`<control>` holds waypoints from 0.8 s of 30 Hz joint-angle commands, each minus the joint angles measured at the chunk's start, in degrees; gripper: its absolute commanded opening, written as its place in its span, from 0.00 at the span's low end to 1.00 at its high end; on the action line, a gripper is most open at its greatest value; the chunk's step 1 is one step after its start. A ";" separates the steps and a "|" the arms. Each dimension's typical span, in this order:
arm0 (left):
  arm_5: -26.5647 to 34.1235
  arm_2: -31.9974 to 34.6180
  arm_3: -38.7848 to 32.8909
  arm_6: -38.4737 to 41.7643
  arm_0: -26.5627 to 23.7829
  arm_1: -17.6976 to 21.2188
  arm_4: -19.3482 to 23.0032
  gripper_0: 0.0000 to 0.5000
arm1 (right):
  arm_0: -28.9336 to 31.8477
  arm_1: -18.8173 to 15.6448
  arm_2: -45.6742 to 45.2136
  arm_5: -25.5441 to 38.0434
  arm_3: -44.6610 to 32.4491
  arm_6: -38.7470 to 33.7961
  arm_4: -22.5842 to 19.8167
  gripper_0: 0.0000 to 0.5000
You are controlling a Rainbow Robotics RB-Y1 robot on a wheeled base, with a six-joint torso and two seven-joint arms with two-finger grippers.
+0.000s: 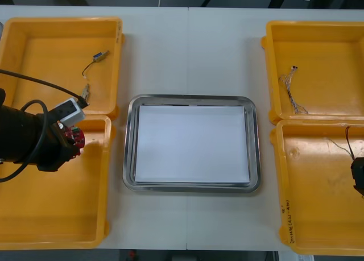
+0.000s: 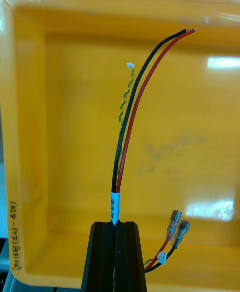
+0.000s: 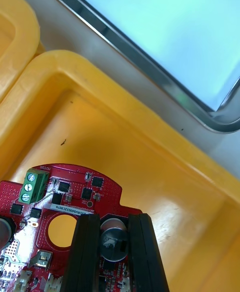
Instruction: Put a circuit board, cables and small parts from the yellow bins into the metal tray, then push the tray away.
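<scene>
Left end effector (image 3: pixel 114 232) clamped on round capacitor on board (image 3: pixel 75 197), over near-left bin (image 1: pixel 57 204), close to tray (image 1: pixel 256 153) corner. Right end effector (image 2: pixel 115 228) pinched shut on black-red cable (image 2: pixel 131 117) at its white label, over near-right bin (image 1: pixel 318 204). Step in hand, probably: carry both to tray. Lift clear of bin walls first, keep board level, release low onto white liner (image 1: pixel 193 141). Mind terminal ends (image 2: pixel 177 228) next to right end effector: snag risk at bin rim. Green-yellow twisted cable (image 2: pixel 125 97) held in right end effector too. Far-left bin (image 1: pixel 40 50): two small metal parts (image 1: pixel 100 56) with short leads. Far-right bin (image 1: pixel 330 50): one thin cable (image 1: pixel 292 91). Near-left bin otherwise bare. Nothing in tray yet; centred on tabletop (image 1: pixel 187 56) between the bins.
</scene>
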 commanded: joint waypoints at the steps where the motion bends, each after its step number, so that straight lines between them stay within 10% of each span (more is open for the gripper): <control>1: 3.55 2.37 -4.23 12.91 -3.69 -2.26 -0.08 0.00 | -5.67 -4.74 -0.96 0.39 0.85 -2.22 -3.75 0.00; 13: 9.61 0.96 -10.47 25.39 -8.70 -6.83 -2.10 0.00 | -10.85 -10.89 -0.79 0.39 6.56 -0.81 -9.64 0.00; 24: 10.58 -11.96 -12.84 38.93 -15.38 -13.24 -15.46 0.00 | -13.40 -14.41 2.64 0.39 6.47 1.21 -9.99 0.00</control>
